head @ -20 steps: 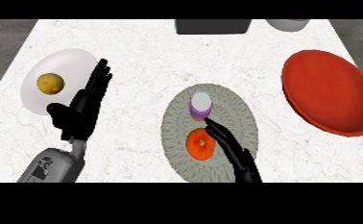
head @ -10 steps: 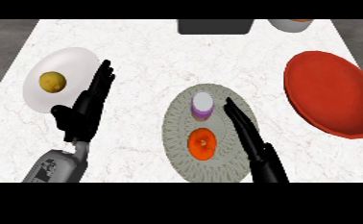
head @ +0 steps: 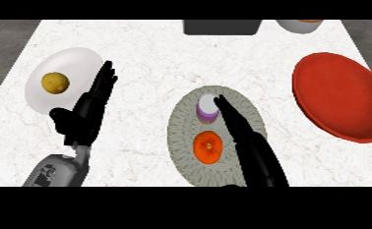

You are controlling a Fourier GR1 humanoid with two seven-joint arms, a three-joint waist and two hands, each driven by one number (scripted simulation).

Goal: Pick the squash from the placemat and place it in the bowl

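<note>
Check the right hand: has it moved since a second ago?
Yes. The right hand has slid left over the placemat: its fingertips, earlier farther to the right, now lie beside the purple-and-white item beyond the orange squash.

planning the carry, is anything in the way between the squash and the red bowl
Only the right hand itself, lying open just right of the squash on the placemat. Beyond it, bare counter runs to the red bowl. The purple and white thing sits behind the squash, off that line.
</note>
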